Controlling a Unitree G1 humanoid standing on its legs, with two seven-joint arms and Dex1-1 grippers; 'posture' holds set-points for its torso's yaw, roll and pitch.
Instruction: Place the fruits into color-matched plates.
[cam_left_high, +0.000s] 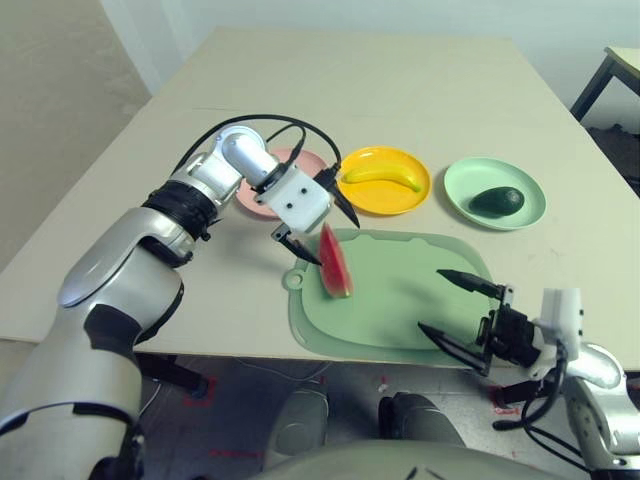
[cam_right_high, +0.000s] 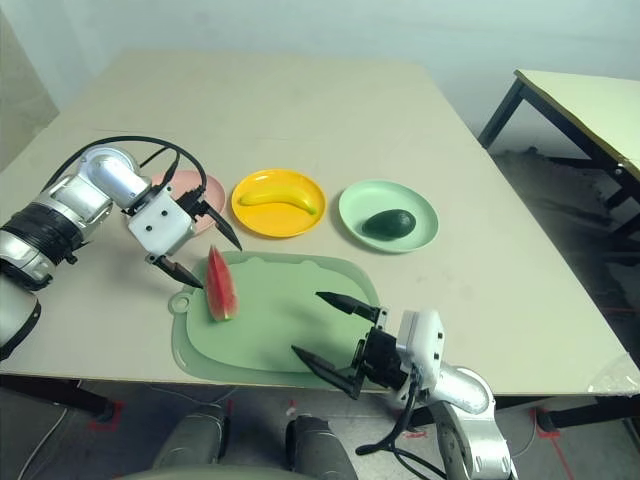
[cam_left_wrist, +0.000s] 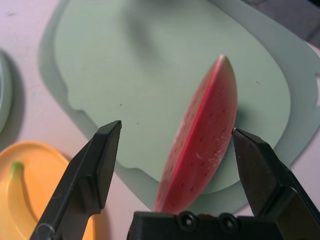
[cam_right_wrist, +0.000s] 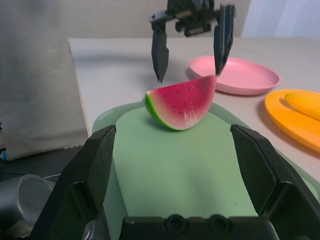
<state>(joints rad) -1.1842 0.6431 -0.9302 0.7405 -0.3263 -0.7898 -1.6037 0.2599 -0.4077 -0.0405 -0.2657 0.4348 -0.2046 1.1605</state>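
On the pale bench (cam_left_high: 400, 90), the red toy watermelon wedge with green rind (cam_left_high: 334, 262) rests near the nine o'clock edge of the pale green rounded-rectangle mat (cam_left_high: 410, 300), with the left gripper (cam_left_high: 334, 240) over it, its black fingers spread and holding nothing. Beyond the mat, the yellow curved toy banana (cam_left_high: 382, 177) lies in the round yellow-orange plastic plate (cam_left_high: 384, 205) at twelve o'clock and the dark green toy avocado (cam_left_high: 497, 201) in the round mint green one (cam_left_high: 480, 170) at one o'clock (the round pink plate (cam_left_high: 255, 200), at eleven, is partly hidden by the left arm). The right gripper (cam_left_high: 430, 300), over the mat's four o'clock side, has its fingers wide apart and empty.
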